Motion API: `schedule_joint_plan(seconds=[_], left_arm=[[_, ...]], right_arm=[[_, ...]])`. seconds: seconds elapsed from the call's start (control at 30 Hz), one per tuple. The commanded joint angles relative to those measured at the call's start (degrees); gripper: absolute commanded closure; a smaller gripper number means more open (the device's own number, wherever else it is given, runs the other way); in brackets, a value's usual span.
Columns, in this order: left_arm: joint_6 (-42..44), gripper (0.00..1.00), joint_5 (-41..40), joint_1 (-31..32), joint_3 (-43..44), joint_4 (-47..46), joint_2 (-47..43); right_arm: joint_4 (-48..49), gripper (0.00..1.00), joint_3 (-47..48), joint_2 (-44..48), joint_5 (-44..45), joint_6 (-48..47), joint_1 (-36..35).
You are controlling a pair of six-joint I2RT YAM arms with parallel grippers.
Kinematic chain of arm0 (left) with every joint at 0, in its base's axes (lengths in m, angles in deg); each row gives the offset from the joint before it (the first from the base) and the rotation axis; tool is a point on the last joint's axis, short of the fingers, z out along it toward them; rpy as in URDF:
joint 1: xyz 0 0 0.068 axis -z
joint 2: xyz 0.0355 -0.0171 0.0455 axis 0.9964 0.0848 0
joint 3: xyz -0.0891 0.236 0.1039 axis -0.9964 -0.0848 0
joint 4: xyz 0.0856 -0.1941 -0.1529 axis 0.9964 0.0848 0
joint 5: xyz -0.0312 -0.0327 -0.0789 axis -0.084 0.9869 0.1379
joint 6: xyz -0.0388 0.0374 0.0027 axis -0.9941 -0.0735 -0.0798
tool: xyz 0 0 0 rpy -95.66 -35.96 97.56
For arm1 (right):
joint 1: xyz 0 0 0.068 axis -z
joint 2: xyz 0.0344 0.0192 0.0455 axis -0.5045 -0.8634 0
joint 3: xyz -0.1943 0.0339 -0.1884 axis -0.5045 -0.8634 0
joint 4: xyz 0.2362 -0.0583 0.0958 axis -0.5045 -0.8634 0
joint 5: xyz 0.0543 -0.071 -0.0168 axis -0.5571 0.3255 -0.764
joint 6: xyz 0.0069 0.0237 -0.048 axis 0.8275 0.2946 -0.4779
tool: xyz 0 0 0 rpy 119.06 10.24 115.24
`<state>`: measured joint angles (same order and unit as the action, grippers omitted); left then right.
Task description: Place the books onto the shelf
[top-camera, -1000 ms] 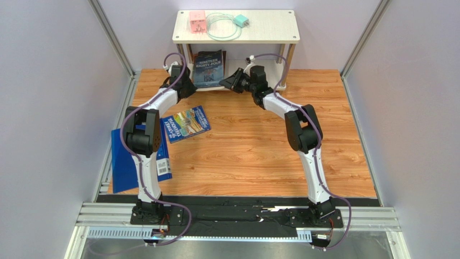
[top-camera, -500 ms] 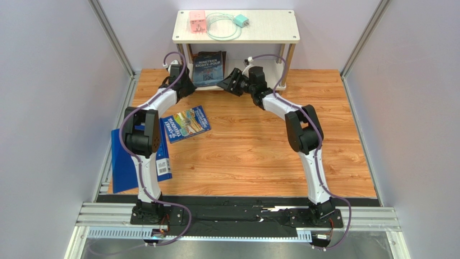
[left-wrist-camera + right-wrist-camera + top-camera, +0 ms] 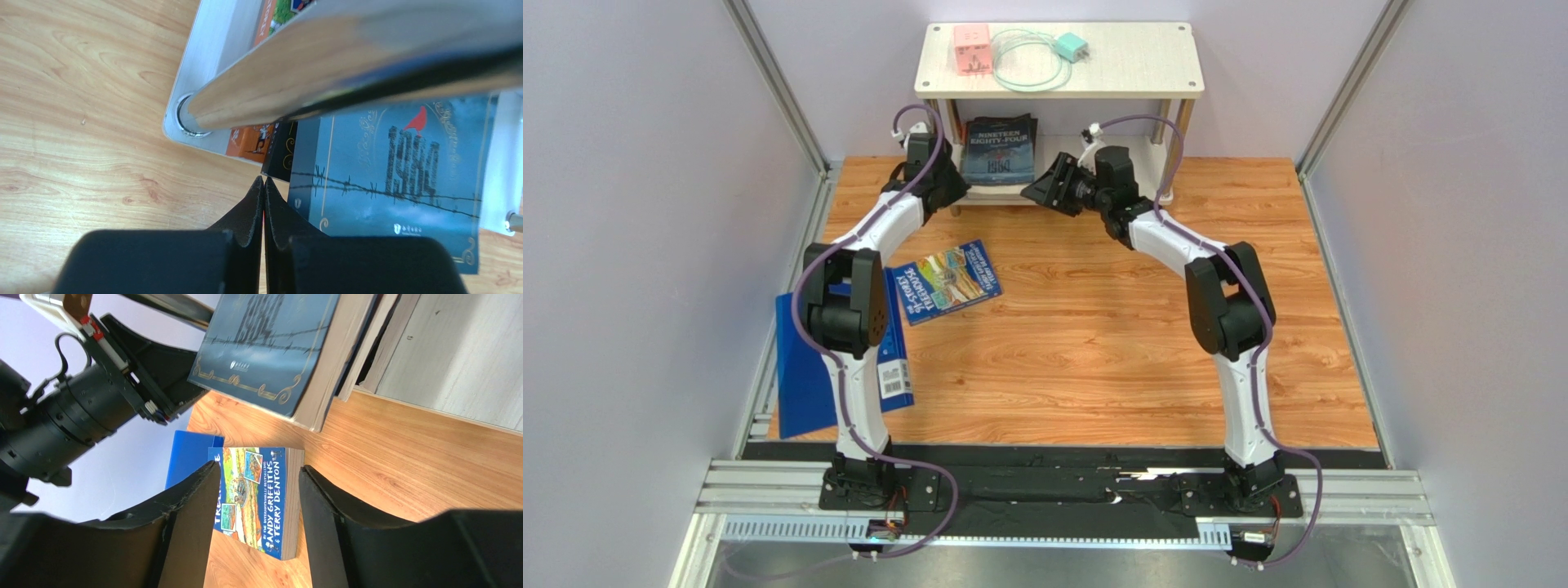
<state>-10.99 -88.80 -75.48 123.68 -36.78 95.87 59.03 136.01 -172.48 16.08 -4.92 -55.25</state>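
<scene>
Top external view: the shelf (image 3: 1136, 67) stands at the far edge of the table (image 3: 1075, 355). A dark blue-grey book (image 3: 999, 147) rests on its lower board. The left wrist view shows it overlapping an orange book (image 3: 251, 139) and a black book (image 3: 280, 150). The left end effector (image 3: 264, 184) is pinched fully closed and empty, just in front of the shelf's left post (image 3: 344, 67). The right end effector (image 3: 258, 478) is partly wide with nothing between its fingers, just in front of the shelf's middle. A bright cartoon book (image 3: 944, 282) lies well in front of the shelf. A blue book (image 3: 805, 368) lies farther front-left of the shelf, overhanging the table's edge.
</scene>
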Motion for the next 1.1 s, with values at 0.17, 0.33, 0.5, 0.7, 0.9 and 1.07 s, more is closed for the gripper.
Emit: schedule_joint_plan(seconds=[0.17, 0.33, 0.5, 0.7, 0.9, 1.07], left_arm=[[0.3, 1.0, 1.1, -0.2, 10.5, 3.4, 3.4], [0.6, 1.0, 2.1, -0.2, 11.1, 4.9, 3.3], [0.6, 1.0, 3.1, -0.2, 5.6, 3.2, -0.5], [0.6, 1.0, 7.4, 0.1, -0.5, -0.9, -3.2], [3.2, 1.0, 5.9, 3.1, -0.4, -0.9, -3.2], [3.6, 1.0, 6.4, 4.9, 0.2, -0.6, -2.9]], right_arm=[[-1.5, 0.48, -1.9, 5.2, -1.8, -5.4, -0.5], [-1.8, 0.48, -1.7, 4.6, -1.8, -5.6, -0.5], [-1.6, 0.49, -1.0, 3.8, -0.5, -5.5, -0.5], [-1.8, 0.52, 1.0, 2.5, -0.7, -4.5, -0.5], [-1.8, 0.53, 0.2, 2.9, -0.4, -4.9, -0.5], [-2.1, 0.54, 0.5, 2.7, -0.6, -4.8, -0.4]])
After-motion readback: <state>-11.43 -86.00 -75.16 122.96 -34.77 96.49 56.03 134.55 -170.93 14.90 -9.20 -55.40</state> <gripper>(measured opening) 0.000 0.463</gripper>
